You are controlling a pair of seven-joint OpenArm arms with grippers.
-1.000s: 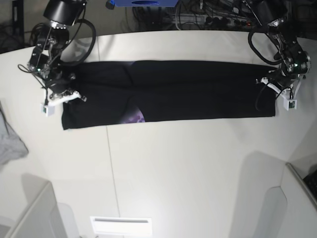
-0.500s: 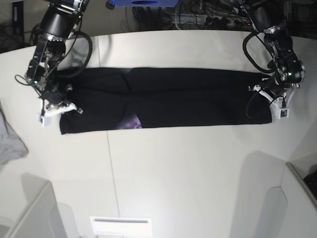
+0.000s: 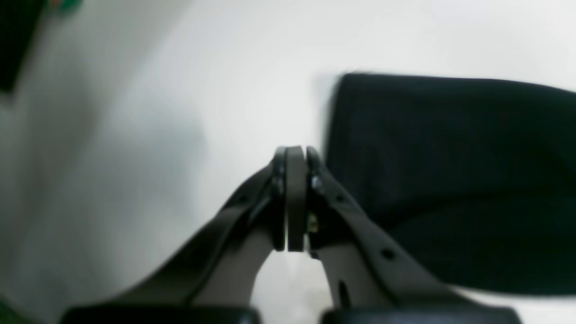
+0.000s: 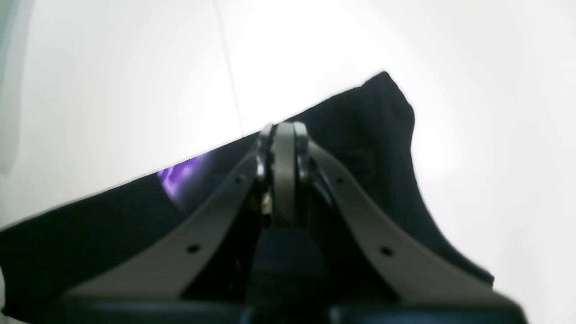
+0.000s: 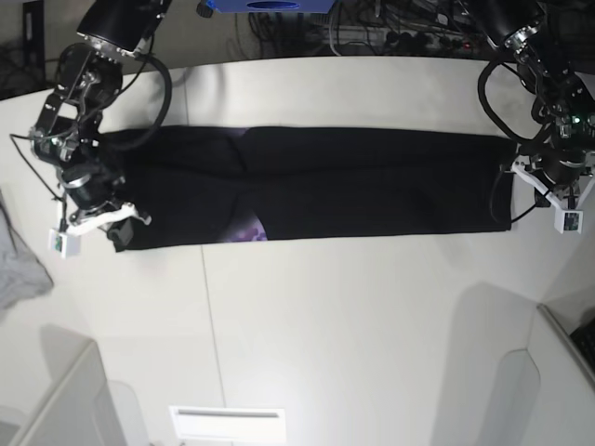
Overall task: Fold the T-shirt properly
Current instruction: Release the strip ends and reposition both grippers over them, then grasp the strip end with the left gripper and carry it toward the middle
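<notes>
Lay as a long black strip across the far half of the white table (image 5: pixel 325 325): the T-shirt (image 5: pixel 316 181), folded narrow and stretched from side to side. Showed a small patch of purple print (image 5: pixel 247 229) along its near edge, toward the base view's left. Ended in a square corner at one side and a slightly lifted, pointed corner at the other.

Hung just off the shirt's end on the base view's right: the left gripper (image 3: pixel 291 198). Was pressed fully closed, pad against pad, with only bare table seen behind its tips and the black cloth just beside it. Held nothing that could be seen.

Sat over the shirt's other end, on the base view's left: the right gripper (image 4: pixel 282 180). Was also pressed fully closed, with black cloth spread out behind and under it. Could not tell if any cloth was pinched between the tips.

Lay at the far left edge of the base view, well apart from the shirt: a small grey cloth (image 5: pixel 17 269). Stood behind the table: a tangle of dark cables (image 5: pixel 390 28) and a blue thing (image 5: pixel 265 6). Blocked nothing on the shirt's middle.
</notes>
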